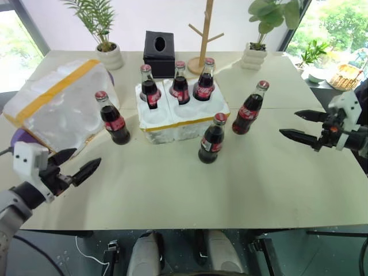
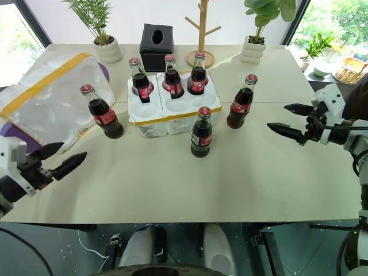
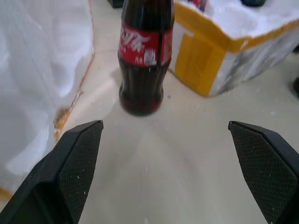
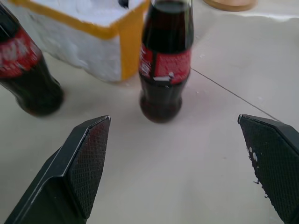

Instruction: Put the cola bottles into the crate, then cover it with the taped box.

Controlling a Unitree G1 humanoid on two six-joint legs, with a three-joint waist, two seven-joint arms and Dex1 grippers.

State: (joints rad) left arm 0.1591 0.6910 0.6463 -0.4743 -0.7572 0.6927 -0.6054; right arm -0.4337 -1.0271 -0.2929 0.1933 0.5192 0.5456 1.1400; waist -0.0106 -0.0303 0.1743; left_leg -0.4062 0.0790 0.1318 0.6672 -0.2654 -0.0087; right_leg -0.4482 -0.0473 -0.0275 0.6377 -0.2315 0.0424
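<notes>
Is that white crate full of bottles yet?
No. The crate holds three bottles in its back row; the front wells are empty.

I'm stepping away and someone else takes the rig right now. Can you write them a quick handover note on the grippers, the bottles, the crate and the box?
Left gripper: open, empty, hovering low at the near left, facing the left loose bottle.
Right gripper: open, empty, at the right, facing the right loose bottle.
Crate: mid-table, three cola bottles standing in its back row; front wells free.
A third loose bottle stands on the table just in front of the crate.
Taped box: lying tilted on the far left of the table.
Done: three bottles loaded. Left: three more bottles, then cover the crate with the box.
</notes>
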